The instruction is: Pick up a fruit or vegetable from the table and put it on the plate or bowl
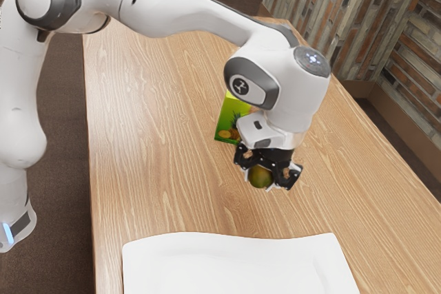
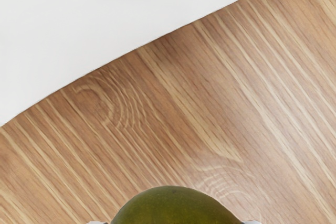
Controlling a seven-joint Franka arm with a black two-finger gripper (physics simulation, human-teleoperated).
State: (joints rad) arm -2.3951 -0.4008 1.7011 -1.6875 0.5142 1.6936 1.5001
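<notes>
Operator: Hand status?

Technician: The hand (image 1: pixel 266 174) is clamped on the green fruit (image 1: pixel 260 177), one finger on each side.

Operator: Fruit location?

Technician: In the hand, over the table (image 1: pixel 151 135). In the exterior view it sits at 12 o'clock from the white plate (image 1: pixel 234 266) and at 5 o'clock from the green carton (image 1: pixel 227 120).

Room around my rig
I'm seeing a light wooden table (image 1: pixel 158 135) standing on dark brown floor (image 1: pixel 65 101), with a plank wall (image 1: pixel 358 12) running behind.
</notes>
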